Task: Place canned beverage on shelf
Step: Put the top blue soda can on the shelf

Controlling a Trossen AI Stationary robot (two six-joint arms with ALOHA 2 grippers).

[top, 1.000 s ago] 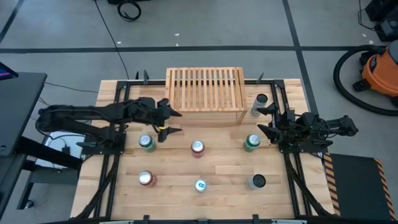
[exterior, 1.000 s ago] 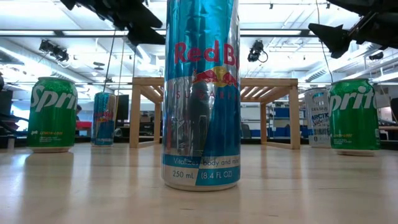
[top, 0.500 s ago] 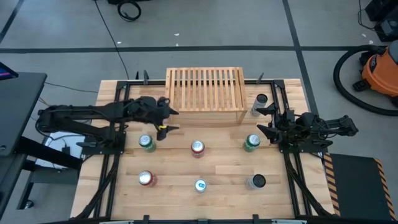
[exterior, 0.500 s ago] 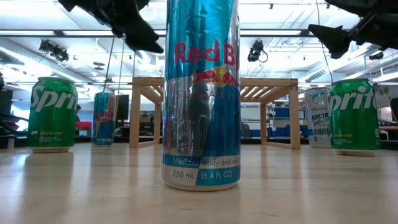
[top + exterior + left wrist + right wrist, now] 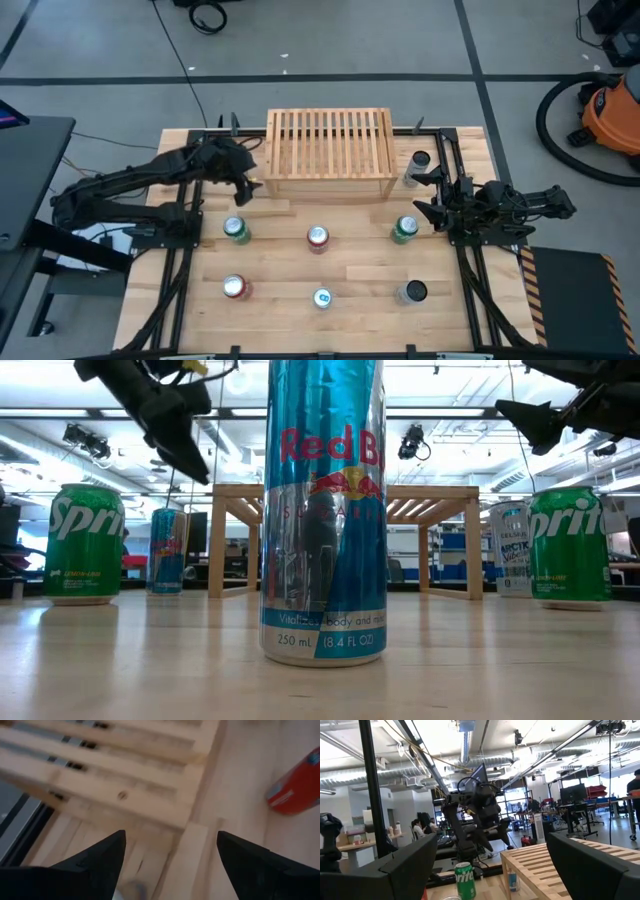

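Note:
Several cans stand upright on the wooden table: a green one (image 5: 236, 230), a red one (image 5: 317, 237), a green one (image 5: 404, 229), and a blue Red Bull can (image 5: 322, 510) nearest the low camera. The slatted wooden shelf (image 5: 330, 150) stands at the far middle of the table. My left gripper (image 5: 250, 185) hangs open by the shelf's left front corner (image 5: 192, 820), tipped downward, with nothing between its fingers. My right gripper (image 5: 425, 195) waits open at the table's right side, above the right green can.
More cans stand in the near row: a red one (image 5: 234, 288), a blue one (image 5: 321, 297) and a dark-topped one (image 5: 413, 292). Another can (image 5: 418, 163) stands right of the shelf. Black frame rails (image 5: 185, 250) run along both table sides.
My left gripper has swung from the space above the left green can toward the table's far-left, to the shelf's left front corner, and has tipped more steeply downward. It has stayed open. No can has moved.

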